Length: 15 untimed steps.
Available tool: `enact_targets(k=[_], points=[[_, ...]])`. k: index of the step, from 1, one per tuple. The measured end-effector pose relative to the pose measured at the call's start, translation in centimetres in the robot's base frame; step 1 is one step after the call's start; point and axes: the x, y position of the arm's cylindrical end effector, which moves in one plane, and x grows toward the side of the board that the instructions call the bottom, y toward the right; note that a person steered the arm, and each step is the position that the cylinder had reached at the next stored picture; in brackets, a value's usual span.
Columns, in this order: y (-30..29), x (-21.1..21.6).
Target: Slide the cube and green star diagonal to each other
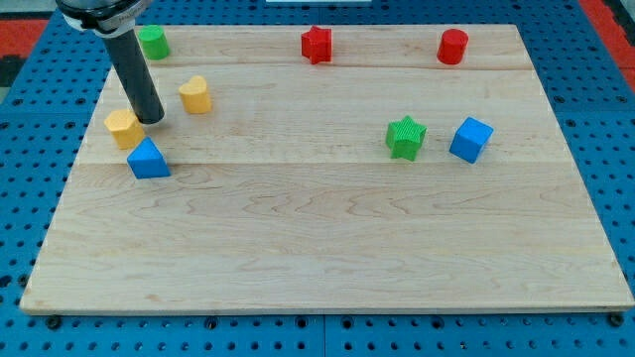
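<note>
So my tip (154, 119) sits way over on the view's left side of the wooden board (327, 248), parked just to the right of a yellow block (123, 128), pretty much touching it from what I can see; there's no hand on this rig, only the dark rod, so nothing opens or closes and it has hold of nothing; another yellow block (195, 94) sits a bit up and to the right of the tip, and a blue triangular block (149, 159) lies just below the first yellow one.

The stuff that matters is on the other side; the green star (406, 136) and the blue cube (471, 139) sit near each other on the view's right, roughly in a row, star on the left, cube on the right, a small gap between them, not touching; both are well apart from my tip.

Along the view's top edge: a green block (153, 42) just right of the rod's upper part, a red star (317, 44) around the middle, and a red cylinder (452, 47) further right; the board rests on a blue perforated surface (615, 149).
</note>
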Motion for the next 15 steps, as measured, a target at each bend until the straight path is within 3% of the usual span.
enact_targets(k=[1,3,7,8,9,10,12,13,14,15], points=[[1.8,0.0],[16.5,-3.9],[40.0,-2.3],[41.6,1.1],[40.9,4.3],[35.2,6.6],[30.4,2.2],[25.0,2.0],[23.8,-3.3],[17.8,-4.7]])
